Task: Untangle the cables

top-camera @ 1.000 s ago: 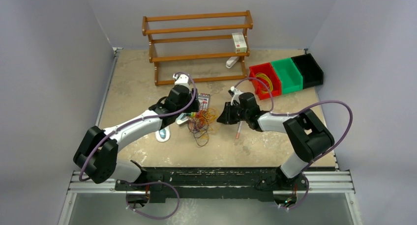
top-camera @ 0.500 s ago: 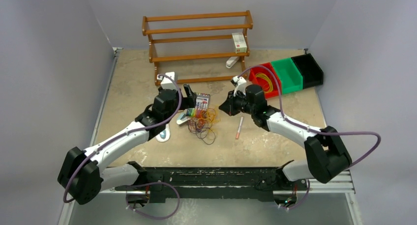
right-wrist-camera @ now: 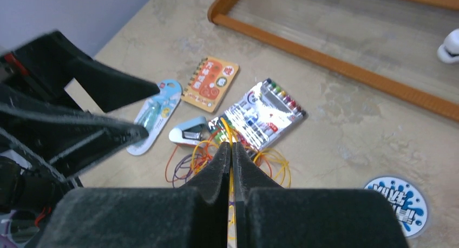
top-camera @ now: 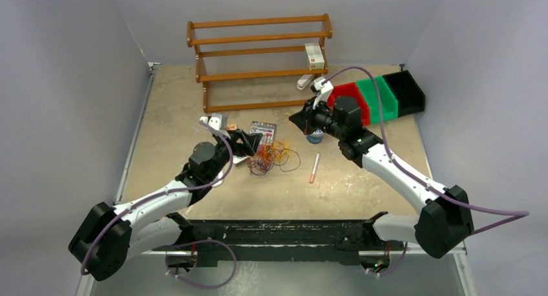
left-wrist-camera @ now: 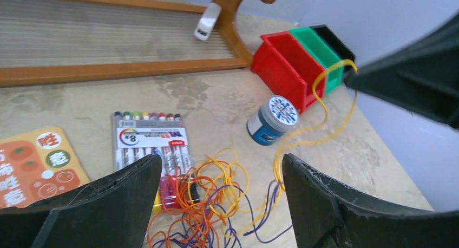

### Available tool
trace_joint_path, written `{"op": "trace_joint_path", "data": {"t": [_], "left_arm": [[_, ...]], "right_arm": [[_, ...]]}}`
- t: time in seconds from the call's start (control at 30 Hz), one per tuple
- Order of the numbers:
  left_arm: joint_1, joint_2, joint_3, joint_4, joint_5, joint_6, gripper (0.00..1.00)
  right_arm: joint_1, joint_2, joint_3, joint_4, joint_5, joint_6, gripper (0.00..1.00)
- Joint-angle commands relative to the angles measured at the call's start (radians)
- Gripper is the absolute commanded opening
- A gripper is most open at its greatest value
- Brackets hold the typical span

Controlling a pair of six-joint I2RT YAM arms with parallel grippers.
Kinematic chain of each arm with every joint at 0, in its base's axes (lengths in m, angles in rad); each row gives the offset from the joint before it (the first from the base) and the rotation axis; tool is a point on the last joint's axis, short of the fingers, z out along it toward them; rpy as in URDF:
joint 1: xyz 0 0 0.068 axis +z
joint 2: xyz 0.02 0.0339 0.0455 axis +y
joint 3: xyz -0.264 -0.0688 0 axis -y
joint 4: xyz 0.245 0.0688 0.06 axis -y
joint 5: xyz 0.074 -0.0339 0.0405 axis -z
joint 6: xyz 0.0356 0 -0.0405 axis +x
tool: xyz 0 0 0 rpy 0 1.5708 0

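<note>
Many thin wire cables (top-camera: 270, 158) in yellow, orange and purple lie tangled on the mottled beige bench (top-camera: 362, 179), just in front of a clear pack of coloured markers (left-wrist-camera: 149, 142). The right pincer (right-wrist-camera: 231, 150) is pressed together on one yellow loop (left-wrist-camera: 314, 85), which stretches up from the heap. The left pincer (left-wrist-camera: 219, 169) stands wide apart beside the tangle, holding nothing.

The beige counter (top-camera: 171, 108) is carrying a wooden rack (top-camera: 258, 50), coloured bins (top-camera: 378, 99), a marker pack (top-camera: 262, 129), tangled cables (top-camera: 271, 157), a pen (top-camera: 314, 168) and a jar (top-camera: 315, 137).
</note>
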Motion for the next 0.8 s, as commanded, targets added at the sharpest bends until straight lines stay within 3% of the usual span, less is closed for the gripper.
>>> {"op": "trace_joint_path", "data": {"t": [0.0, 0.3, 0.77], "left_arm": [[0.005, -0.027, -0.099, 0.444, 0.143, 0.054, 0.80], [-0.131, 0.121, -0.048, 0.550, 0.197, 0.278, 0.79], [-0.146, 0.450, 0.101, 0.770, 0.132, 0.342, 0.80]], "right_arm": [[0.007, -0.024, 0.085, 0.002, 0.029, 0.007, 0.00], [0.006, 0.011, 0.137, 0.008, -0.021, 0.038, 0.00], [0.006, 0.005, 0.168, -0.006, -0.112, 0.047, 0.00]]}}
